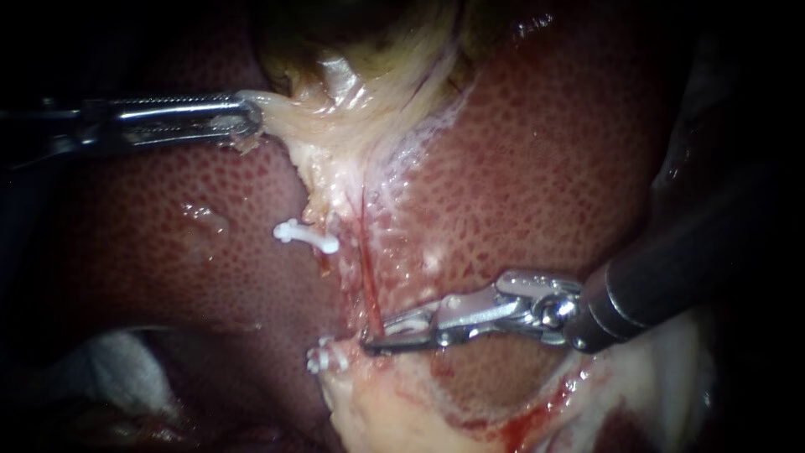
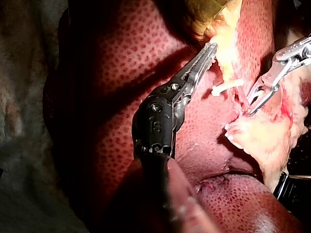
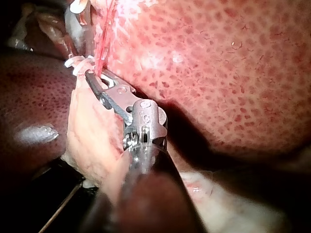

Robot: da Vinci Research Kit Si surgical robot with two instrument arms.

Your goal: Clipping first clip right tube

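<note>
So the left slim steel instrument (image 1: 251, 117) has its claw clamped on pale yellowish gallbladder tissue (image 1: 335, 126), while the right steel instrument's (image 1: 377, 333) claw sits open against the thin red tube (image 1: 367, 268).

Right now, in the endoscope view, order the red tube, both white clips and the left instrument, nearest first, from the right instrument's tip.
1. Red tube, at the right instrument's tip.
2. Lower clip, just left of it.
3. Upper clip, farther up-left.
4. Left instrument, far upper left.
</note>
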